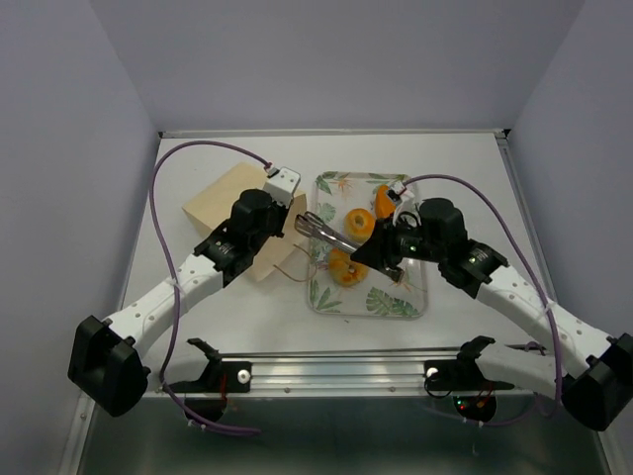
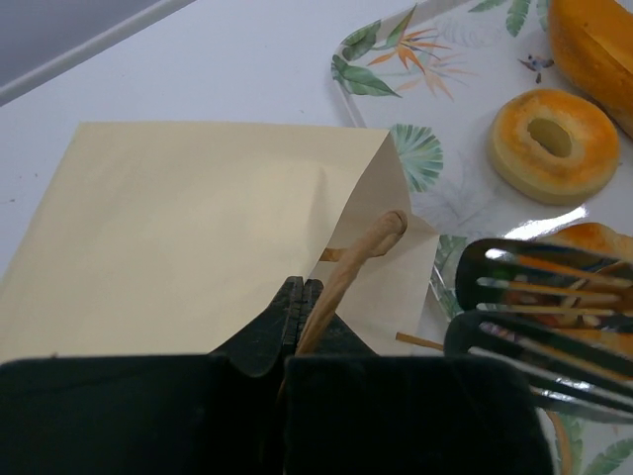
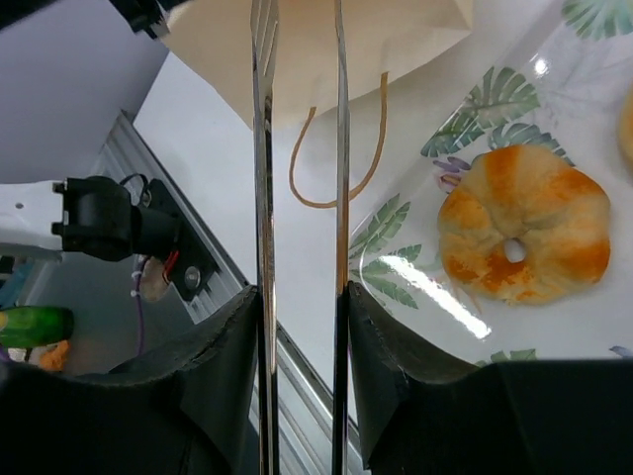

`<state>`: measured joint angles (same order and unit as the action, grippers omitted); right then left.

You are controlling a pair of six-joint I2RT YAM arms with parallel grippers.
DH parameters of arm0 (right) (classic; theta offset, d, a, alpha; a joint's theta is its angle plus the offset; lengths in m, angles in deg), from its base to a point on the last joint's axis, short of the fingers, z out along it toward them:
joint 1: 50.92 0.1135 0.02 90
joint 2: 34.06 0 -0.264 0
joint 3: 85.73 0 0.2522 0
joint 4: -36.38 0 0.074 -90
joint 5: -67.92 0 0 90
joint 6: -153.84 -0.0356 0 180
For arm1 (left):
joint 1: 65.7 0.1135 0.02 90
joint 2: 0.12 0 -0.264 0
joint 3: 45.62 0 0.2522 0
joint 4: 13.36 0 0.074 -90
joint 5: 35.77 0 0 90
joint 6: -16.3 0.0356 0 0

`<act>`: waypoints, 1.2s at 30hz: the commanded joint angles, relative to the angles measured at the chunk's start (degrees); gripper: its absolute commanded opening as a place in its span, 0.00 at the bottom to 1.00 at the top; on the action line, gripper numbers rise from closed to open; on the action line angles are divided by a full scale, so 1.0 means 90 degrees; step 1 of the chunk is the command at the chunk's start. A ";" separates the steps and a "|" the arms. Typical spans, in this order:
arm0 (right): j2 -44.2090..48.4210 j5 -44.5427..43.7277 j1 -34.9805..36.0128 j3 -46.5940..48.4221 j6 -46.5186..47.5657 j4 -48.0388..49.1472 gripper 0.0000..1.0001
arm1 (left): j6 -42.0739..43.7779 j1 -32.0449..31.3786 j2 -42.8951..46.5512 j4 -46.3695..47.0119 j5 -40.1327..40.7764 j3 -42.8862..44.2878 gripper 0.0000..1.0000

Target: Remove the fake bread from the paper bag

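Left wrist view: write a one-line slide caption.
Left gripper pinches the handle of the paper bag; ring bun on the tray, tongs alongside.

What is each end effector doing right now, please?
Left end effector: closed on the handle of the paper bag.
Right end effector: closed on the tongs.

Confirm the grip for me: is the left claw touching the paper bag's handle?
Touching. Left wrist view: the left claw is pinched shut on the paper bag's handle.

bag (image 1: 223,203) L of tray (image 1: 396,305) | 3 bread pcs (image 1: 359,220) on tray | R pincer (image 1: 360,254) grips tongs (image 1: 321,231)
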<state>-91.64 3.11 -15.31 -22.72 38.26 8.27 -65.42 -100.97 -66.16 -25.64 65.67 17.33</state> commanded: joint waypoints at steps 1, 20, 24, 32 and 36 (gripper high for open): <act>-0.0680 0.0112 0.0291 0.0386 0.0177 0.0686 0.44 | -0.0264 0.0002 0.0024 0.0295 0.0320 0.0394 0.00; -0.3298 -0.1871 0.1120 0.1938 -0.1102 0.1799 0.46 | -0.1329 0.0002 -0.0748 -0.0125 0.0604 0.1126 0.00; -0.3796 -0.1988 0.1121 0.2212 -0.1434 0.1936 0.48 | -0.1417 0.0002 -0.0758 -0.0105 0.0496 0.1175 0.00; -0.4450 -0.1851 0.1121 0.2290 -0.2186 0.2931 0.50 | -0.1593 -0.0007 -0.0582 -0.0076 0.0438 0.1185 0.00; -0.4724 -0.1881 0.1121 0.2505 -0.2430 0.3088 0.51 | -0.1788 -0.0007 -0.0650 -0.0066 0.0476 0.1224 0.00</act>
<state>-132.84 -13.08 -5.78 -4.22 19.99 28.00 -78.80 -100.90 -73.66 -28.07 69.37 25.29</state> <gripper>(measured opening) 0.505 0.026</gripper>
